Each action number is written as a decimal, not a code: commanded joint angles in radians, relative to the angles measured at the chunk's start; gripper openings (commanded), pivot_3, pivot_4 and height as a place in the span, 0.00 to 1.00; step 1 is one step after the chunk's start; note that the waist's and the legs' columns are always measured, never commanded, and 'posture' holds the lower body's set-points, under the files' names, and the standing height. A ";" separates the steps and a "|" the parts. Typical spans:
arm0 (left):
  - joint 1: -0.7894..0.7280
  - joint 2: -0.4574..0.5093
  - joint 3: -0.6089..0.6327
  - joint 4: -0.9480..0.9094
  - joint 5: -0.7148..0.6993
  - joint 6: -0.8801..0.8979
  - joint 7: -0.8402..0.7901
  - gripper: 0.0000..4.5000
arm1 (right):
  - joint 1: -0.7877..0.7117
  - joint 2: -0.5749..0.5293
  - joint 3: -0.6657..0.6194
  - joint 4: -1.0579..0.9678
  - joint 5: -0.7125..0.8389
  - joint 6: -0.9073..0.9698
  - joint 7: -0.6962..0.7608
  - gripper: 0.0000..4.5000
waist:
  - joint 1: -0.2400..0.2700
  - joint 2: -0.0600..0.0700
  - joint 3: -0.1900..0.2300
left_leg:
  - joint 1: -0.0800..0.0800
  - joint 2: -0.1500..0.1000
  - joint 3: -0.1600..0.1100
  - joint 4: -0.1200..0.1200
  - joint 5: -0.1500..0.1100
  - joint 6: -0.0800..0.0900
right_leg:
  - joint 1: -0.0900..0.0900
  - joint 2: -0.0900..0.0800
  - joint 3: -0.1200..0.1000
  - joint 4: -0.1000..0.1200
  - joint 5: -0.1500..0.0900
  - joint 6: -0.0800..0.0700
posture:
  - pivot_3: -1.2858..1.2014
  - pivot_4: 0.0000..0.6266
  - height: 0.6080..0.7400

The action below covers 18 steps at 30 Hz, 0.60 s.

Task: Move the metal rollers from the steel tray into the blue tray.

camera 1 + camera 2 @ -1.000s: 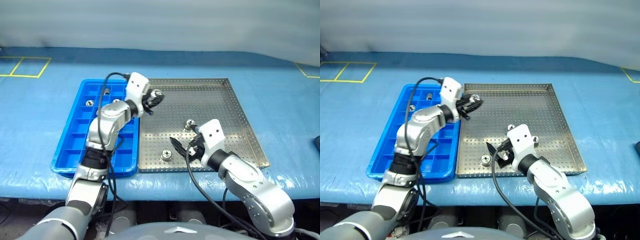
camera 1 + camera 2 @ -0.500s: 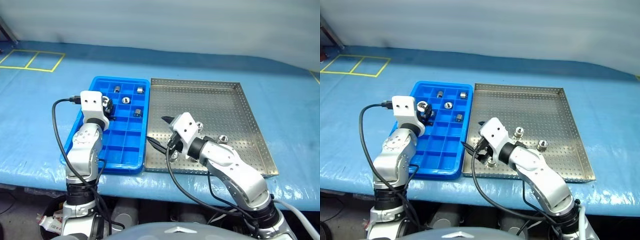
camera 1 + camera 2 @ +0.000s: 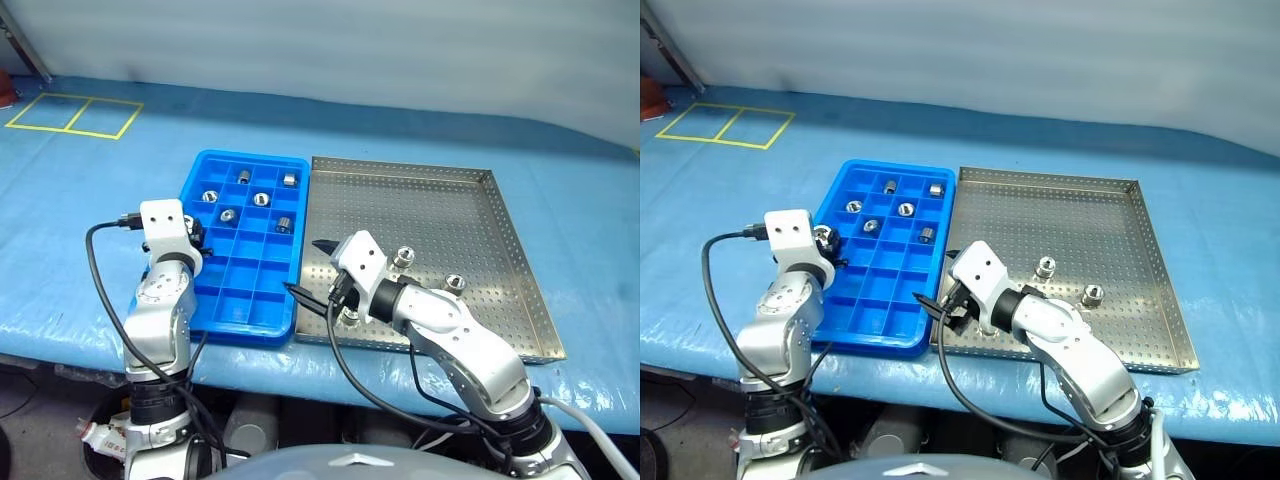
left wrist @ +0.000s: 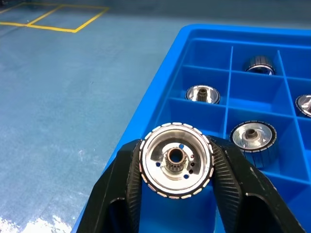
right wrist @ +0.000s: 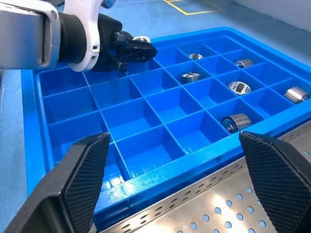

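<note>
My left gripper (image 4: 177,145) is shut on a shiny metal roller (image 4: 176,160), holding it over the left edge of the blue tray (image 3: 232,328). Several more rollers lie in the tray's far compartments, such as one (image 3: 261,199) near the middle. On the steel tray (image 3: 430,215), two rollers (image 3: 403,258) (image 3: 455,283) stand upright on the right. A third (image 3: 348,316) peeks out under my right wrist. My right gripper (image 3: 310,267) hangs open and empty over the seam between the two trays.
Both trays sit side by side on a blue-covered table (image 3: 90,200), close to its front edge. Yellow floor-style tape marks (image 3: 75,115) lie at the far left. The blue tray's near compartments (image 5: 146,145) are empty.
My left gripper has carried the roller from the seam between the trays leftward to the blue tray's left edge. My right gripper has drifted left toward the seam, still open. The camera has swung left.
</note>
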 commanded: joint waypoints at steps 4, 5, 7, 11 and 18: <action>-0.021 -0.021 0.000 -0.051 -0.003 0.044 0.023 0.59 | 0.018 0.005 -0.020 -0.043 -0.010 -0.014 -0.013 1.00 | 0.000 0.000 0.000 | 0.000 0.000 0.000 0.000 0.000 0.000 | 0.000 0.000 0.000 0.000 0.000 0.000 | 0.63 0.24 1.00; -0.028 -0.021 0.000 -0.051 -0.007 0.042 0.021 0.68 | 0.022 0.006 -0.023 -0.046 -0.012 -0.013 -0.017 1.00 | -0.001 0.000 0.000 | 0.000 0.000 0.000 0.000 0.000 0.000 | 0.000 0.000 0.000 0.000 -0.001 -0.001 | 0.63 0.24 1.00; -0.049 -0.021 -0.013 -0.055 -0.017 0.000 0.006 0.83 | 0.031 0.003 -0.030 -0.060 -0.019 -0.008 -0.031 1.00 | -0.001 0.000 0.000 | 0.000 0.000 0.000 0.000 0.000 0.000 | 0.000 0.000 0.000 0.000 -0.001 -0.002 | 0.62 0.24 1.00; -0.141 -0.034 -0.078 -0.066 -0.106 -0.082 -0.110 0.99 | 0.069 0.003 -0.091 -0.119 -0.013 0.014 -0.068 1.00 | 0.001 -0.001 0.001 | -0.002 0.000 0.000 0.001 0.000 0.000 | -0.001 -0.001 -0.002 0.000 -0.002 -0.003 | 0.61 0.24 1.00; -0.268 0.057 -0.272 0.078 -0.208 -0.115 -0.431 0.99 | 0.247 -0.052 -0.212 -0.229 -0.028 0.061 -0.122 1.00 | -0.025 -0.001 0.000 | -0.003 -0.001 0.002 0.001 0.000 0.001 | 0.000 -0.002 -0.002 -0.001 -0.003 -0.006 | 0.57 0.24 1.00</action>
